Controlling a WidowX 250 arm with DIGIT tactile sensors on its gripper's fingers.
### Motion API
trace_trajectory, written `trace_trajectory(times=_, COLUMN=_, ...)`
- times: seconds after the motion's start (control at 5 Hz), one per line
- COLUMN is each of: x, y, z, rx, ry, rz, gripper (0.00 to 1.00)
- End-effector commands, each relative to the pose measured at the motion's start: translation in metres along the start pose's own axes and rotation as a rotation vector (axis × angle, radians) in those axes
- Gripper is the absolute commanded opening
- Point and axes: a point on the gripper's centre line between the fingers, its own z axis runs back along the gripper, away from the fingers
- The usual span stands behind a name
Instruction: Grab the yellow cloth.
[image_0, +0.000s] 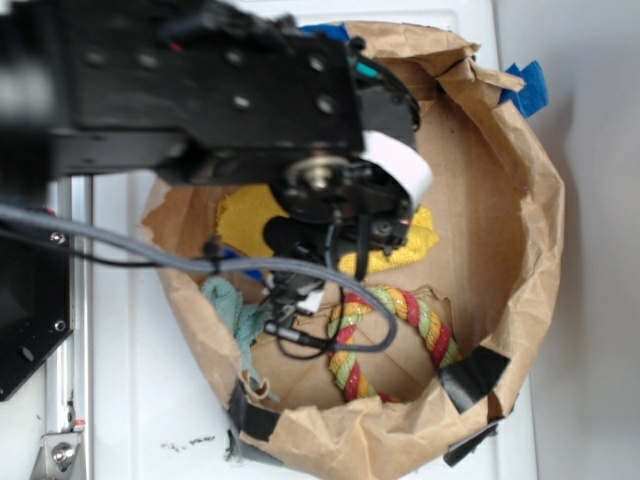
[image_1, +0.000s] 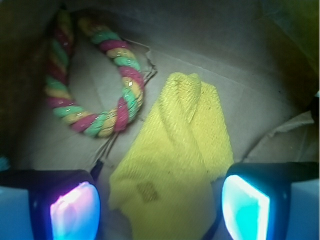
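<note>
WidowX arm, black housing
Boxy black links with round screw holes, grey and black cables, white band, claw (image_1: 160, 207) pads glowing pink and cyan.

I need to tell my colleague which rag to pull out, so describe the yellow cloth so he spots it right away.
Look inside the crumpled brown paper tub on the white tabletop. On its cardboard floor, beside the red, yellow and green twisted rope ring, lies the bright yellow woven cloth, below the open gripper. It is plain yellow and flat, unlike the striped ring and the small teal cloth.
</note>
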Motion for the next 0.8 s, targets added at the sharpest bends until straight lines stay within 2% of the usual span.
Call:
trace_trajectory(times=0.0, x=0.020, y=0.007, z=-0.013, rx=0.044, ry=-0.020, rz=0.003, gripper=1.00)
trace_trajectory(times=0.4, x=0.026, y=0.017, z=-0.028, rx=0.044, ry=0.001, rz=0.004, gripper=1.00)
trace_trajectory(times=0.6, x=0.029, y=0.019, z=-0.037, rx=0.067, ry=0.018, rz=0.004, gripper=1.00)
